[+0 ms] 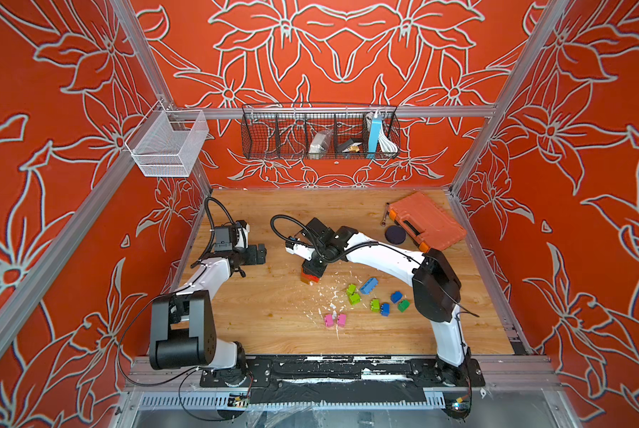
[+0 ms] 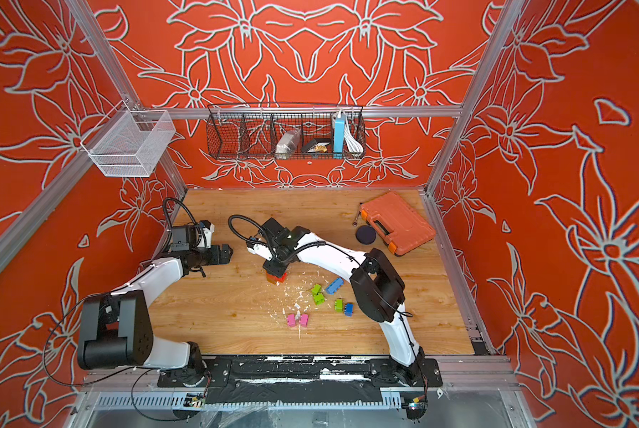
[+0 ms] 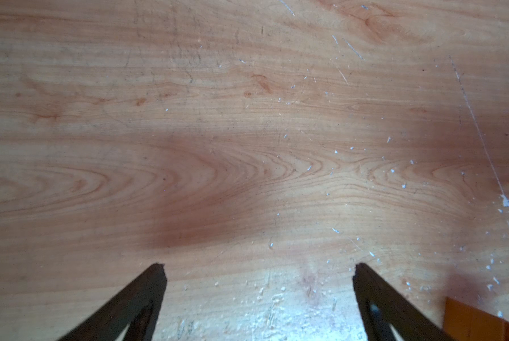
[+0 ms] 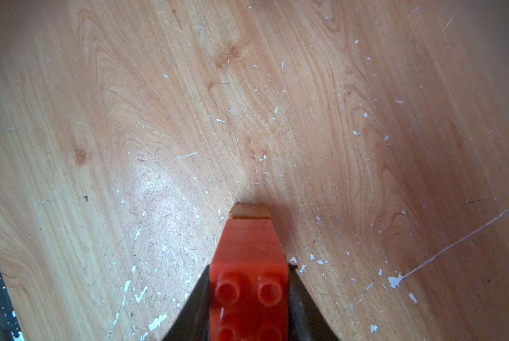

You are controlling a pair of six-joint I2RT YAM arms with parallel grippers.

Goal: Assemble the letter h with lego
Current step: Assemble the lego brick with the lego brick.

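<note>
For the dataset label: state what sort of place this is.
Probably a robot test cell: an aluminium frame lined with printed red walls, left arm and right arm mounted at a wooden tabletop, and a wire basket hung from that frame.

Red-on-brown lego stack (image 4: 249,242) upright in right hand (image 4: 249,270) — green, blue, pink bricks (image 1: 354,298) scattered nearby.

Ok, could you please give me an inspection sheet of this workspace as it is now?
Surface: wooden table, white flecks scattered.
Job's things: red brick stacked on brown brick; loose bricks, lime, blue, dark green, pink.
Clutter: orange case, dark disc, far right corner.
Tools: left tool open, empty; right tool shut on red brick.
Cables: black cables loop over both wrists.
Surroundings: red floral walls, black wire basket, white mesh basket.
</note>
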